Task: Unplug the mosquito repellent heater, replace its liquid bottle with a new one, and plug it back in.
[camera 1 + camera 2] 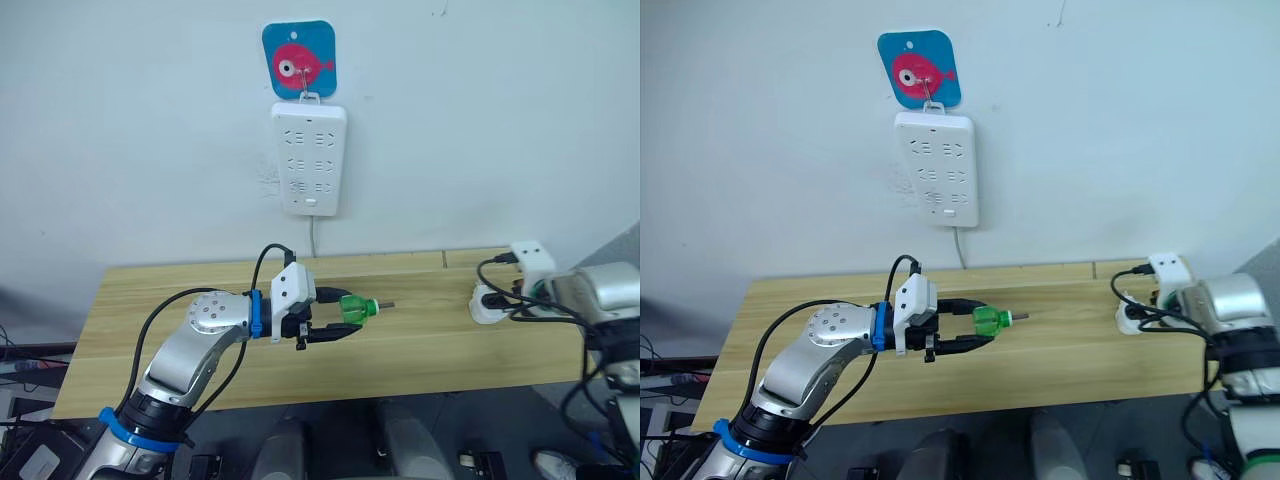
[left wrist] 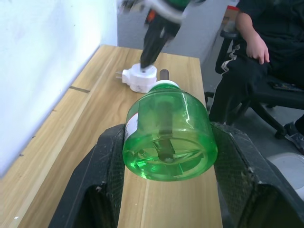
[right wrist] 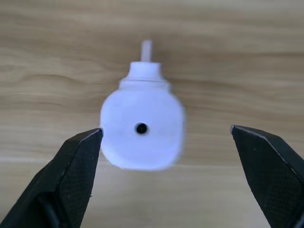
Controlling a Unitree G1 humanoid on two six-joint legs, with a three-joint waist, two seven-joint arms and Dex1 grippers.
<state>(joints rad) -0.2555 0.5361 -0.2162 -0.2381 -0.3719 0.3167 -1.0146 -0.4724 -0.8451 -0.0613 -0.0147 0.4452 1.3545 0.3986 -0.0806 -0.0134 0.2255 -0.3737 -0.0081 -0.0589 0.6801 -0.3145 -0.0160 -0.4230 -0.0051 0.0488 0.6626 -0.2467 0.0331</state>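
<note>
A small translucent green liquid bottle (image 1: 354,308) hangs above the middle of the wooden table (image 1: 430,350), lying sideways with its dark wick tip pointing toward the right. My left gripper (image 1: 347,316) is shut on its round body (image 2: 166,133). The white mosquito repellent heater (image 1: 486,304) lies unplugged on the table at the far right, its vent hole (image 3: 141,128) facing up and its metal prongs (image 2: 118,74) pointing to one side. My right gripper (image 3: 166,133) hovers over it, open, one finger on each side and neither touching it. No capped bottle is in sight.
A long white power strip (image 1: 310,160) hangs on the wall above the table's middle, under a blue fish hook (image 1: 300,60), its cord dropping behind the table. A person (image 2: 266,47) sits on a chair beyond the table's right end.
</note>
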